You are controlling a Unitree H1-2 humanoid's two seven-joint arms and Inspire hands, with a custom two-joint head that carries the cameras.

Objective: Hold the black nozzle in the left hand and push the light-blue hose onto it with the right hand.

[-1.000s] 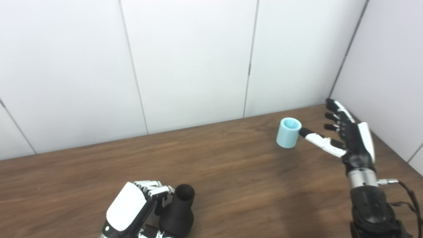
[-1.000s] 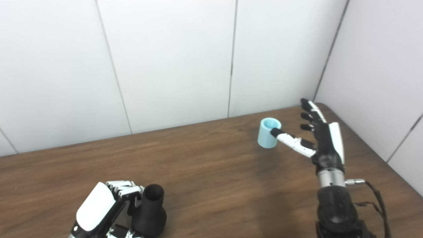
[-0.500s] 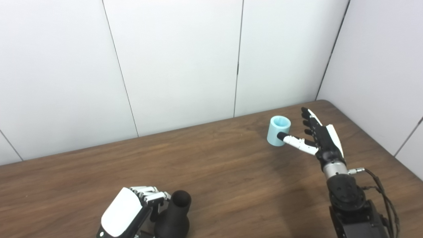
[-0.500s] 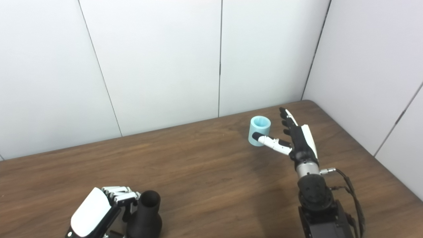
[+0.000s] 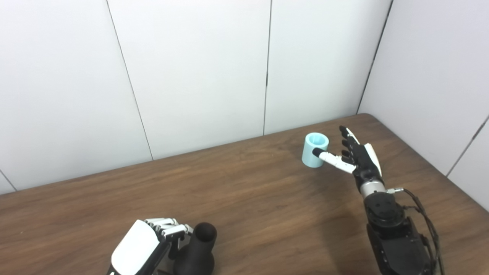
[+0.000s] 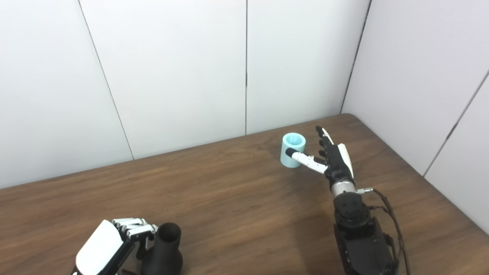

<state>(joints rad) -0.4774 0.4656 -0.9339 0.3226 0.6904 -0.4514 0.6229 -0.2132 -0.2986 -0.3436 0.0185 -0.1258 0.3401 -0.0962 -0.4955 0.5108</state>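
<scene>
Left eye view, hose (image 5: pixel 315 149) near table's (image 5: pixel 267 198) far edge, right hand (image 5: pixel 357 158) beside it

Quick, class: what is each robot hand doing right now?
Left robot hand: fingers curled against the black nozzle; a firm hold cannot be told.
Right robot hand: open, holding nothing, beside the light-blue hose.
</scene>
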